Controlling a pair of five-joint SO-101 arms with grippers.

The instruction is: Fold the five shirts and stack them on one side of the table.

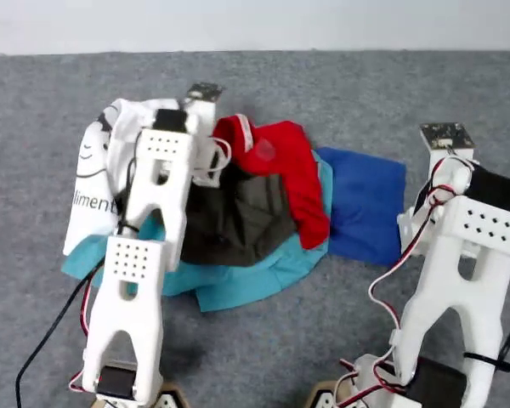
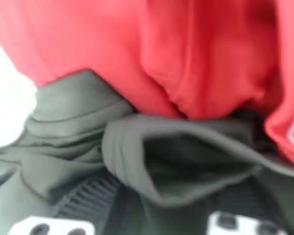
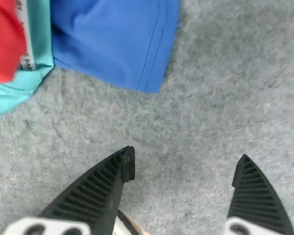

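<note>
While the grey worktop (image 1: 459,76) runs wide to a pale wall (image 1: 255,21) at the back, there is bare carpet-like surface along the front edge and all down the right side. That's plenty of room! Heaped left of centre, all unfolded: the white shirt (image 1: 98,170) spills out to the left, the teal shirt (image 1: 246,280) lies underneath at the front, and the blue shirt (image 1: 365,204) juts out to the right. The dark shirt (image 1: 238,217) sits on top, the red shirt (image 1: 280,157) showing beyond its far edge.

The left arm (image 1: 153,221) is stretched over the heap. The right arm (image 1: 459,263) stands beside the blue shirt.

Up close, the left tool (image 2: 159,193) is spread, its ribbed fingers (image 2: 88,196) pushed into a dark fold right beside the red cloth. The right tool (image 3: 186,154) is spread too, over bare worktop just off the blue shirt's stitched corner.
</note>
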